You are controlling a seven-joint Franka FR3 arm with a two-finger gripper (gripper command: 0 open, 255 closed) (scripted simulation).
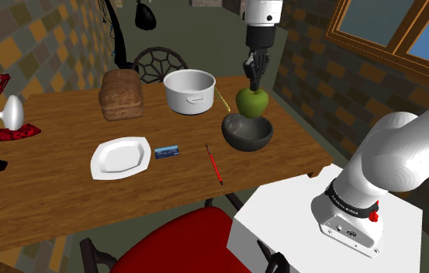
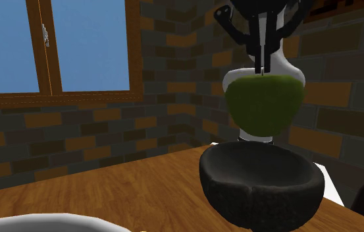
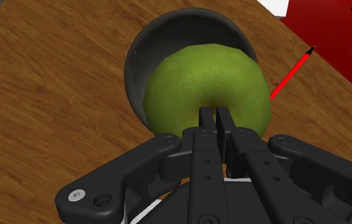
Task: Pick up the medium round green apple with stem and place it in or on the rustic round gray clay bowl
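The hand [image 3: 216,114] was closed, its two fingers almost together and clamped on the stem at the top of the green apple [image 3: 193,83]. The apple hung free beneath the fingers, clear of the worktop [image 1: 50,186] and directly above the opening of the dark gray bowl [image 1: 245,138], not touching it. This position probably served the release: opening the fingers should drop the fruit into the bowl. The small blue pack [image 1: 167,151] beside the white plate [image 1: 119,157] bore no readable print.
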